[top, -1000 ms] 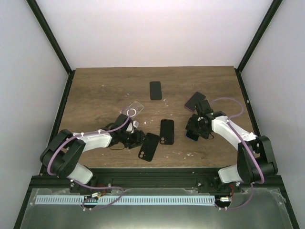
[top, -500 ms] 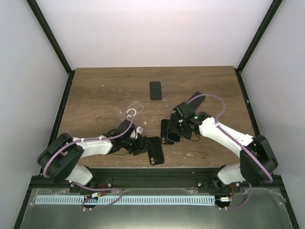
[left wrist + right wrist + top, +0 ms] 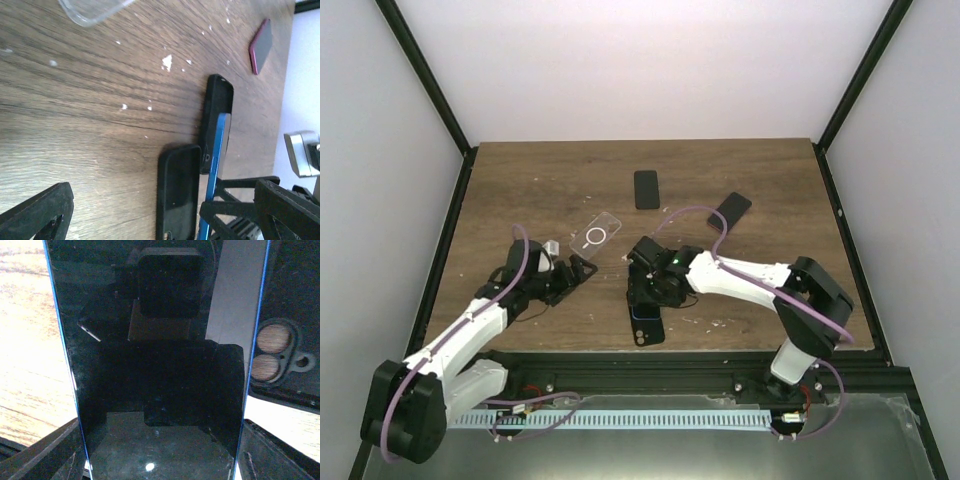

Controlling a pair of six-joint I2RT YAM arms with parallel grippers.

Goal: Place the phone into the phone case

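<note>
I see a wooden tabletop [image 3: 520, 180] with both arms reaching in from the near edge. The right gripper [image 3: 648, 290] is clamped on the long edges of a blue-rimmed phone [image 3: 160, 365]. The phone's dark screen fills the right wrist view. In the left wrist view it is tipped up on edge, low over the tabletop.

A black phone case [image 3: 650, 330] lies flat just beside it, towards the front edge. A second black case [image 3: 218, 107] lies behind the phone, partly hidden by it. One of these cases shows its camera cut-out close to the phone in the right wrist view.

The left gripper [image 3: 575, 278] hovers left of them, fingers spread and holding nothing.

Further back lie a clear case [image 3: 597, 235], a dark red phone [image 3: 733, 209] and a black slab [image 3: 646, 189]. I cannot tell whether the slab is a phone or a case.
</note>
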